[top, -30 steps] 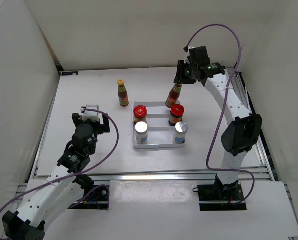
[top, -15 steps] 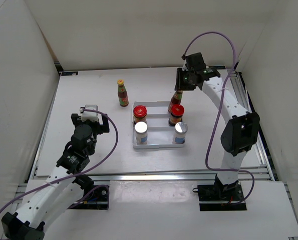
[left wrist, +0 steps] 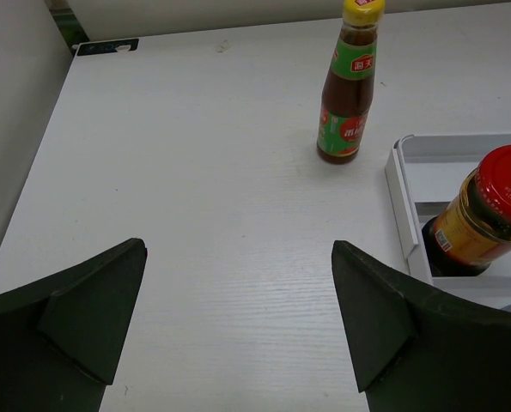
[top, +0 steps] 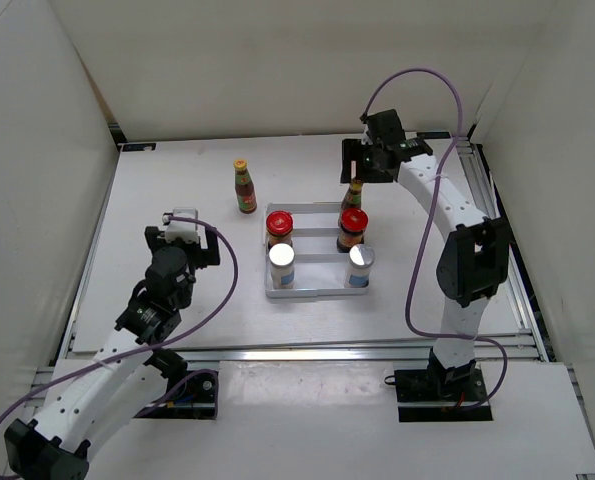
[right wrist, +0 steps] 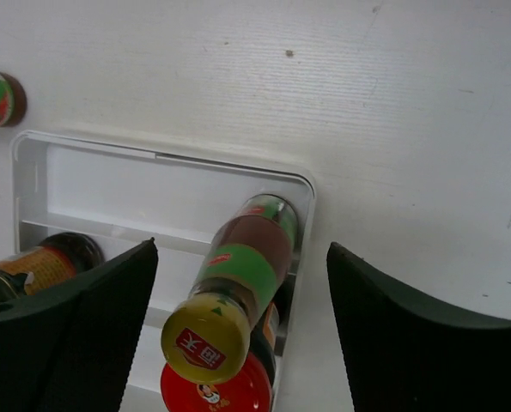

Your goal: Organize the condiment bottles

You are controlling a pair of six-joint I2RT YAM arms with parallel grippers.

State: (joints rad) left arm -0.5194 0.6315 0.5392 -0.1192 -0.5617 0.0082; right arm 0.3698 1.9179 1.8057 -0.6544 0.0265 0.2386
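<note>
Overhead view: the white tray (top: 315,293) lies mid-desk (top: 167,180) with two silver-capped shakers (top: 282,263) in its near row, two red-lidded jars (top: 279,226) in the middle row, and one slim yellow-capped bottle (top: 354,192) upright in the far right compartment. The second slim bottle (top: 244,188) stands on the desk, beyond the tray and to its left. The right claw (top: 360,160) hangs over the tray's far right corner, that bottle's cap showing just below it. Only the right wrist view settles the grip: the fingers (right wrist: 92,326) stand apart, a gap on each side of the bottle, holding nothing. The left claw (top: 183,224) hovers over the left of the desk; its wrist view shows it spread wide and empty, facing the second slim bottle and the tray's left wall.
</note>
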